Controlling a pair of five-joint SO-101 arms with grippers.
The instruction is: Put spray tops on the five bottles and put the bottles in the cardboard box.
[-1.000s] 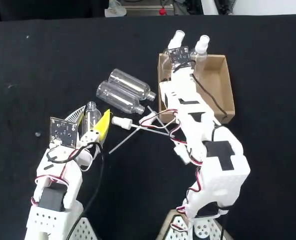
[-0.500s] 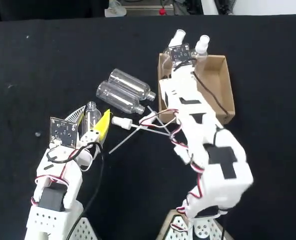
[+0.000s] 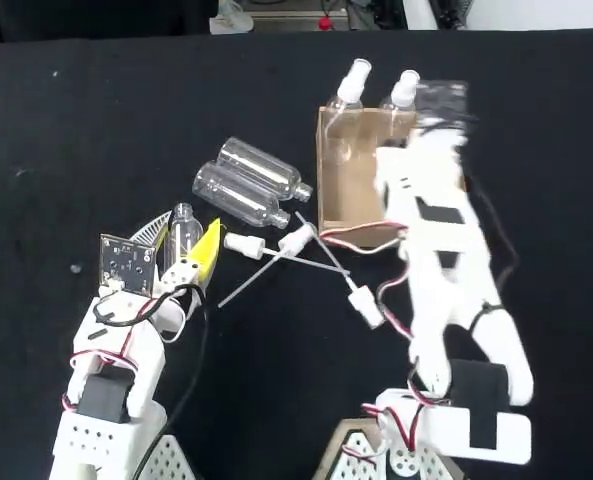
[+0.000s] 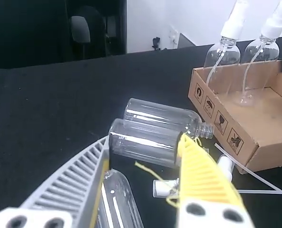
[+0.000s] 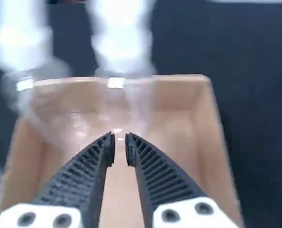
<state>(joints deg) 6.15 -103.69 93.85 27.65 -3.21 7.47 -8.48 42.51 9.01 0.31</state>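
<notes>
Over the cardboard box (image 5: 188, 123), the right end effector (image 5: 120, 142) hangs empty with its fingers nearly pressed together. It is close to two capped bottles (image 3: 351, 95) standing at the far wall, and a careless sweep could topple these tall, light, clear things. The left end effector (image 3: 189, 224) hovers empty over a bare bottle (image 4: 119, 199), slippery-looking. Two loose bottles (image 3: 251, 185) and three spray tops (image 3: 296, 240) with thin trailing tubes lie between on the worktop (image 3: 76, 120).
</notes>
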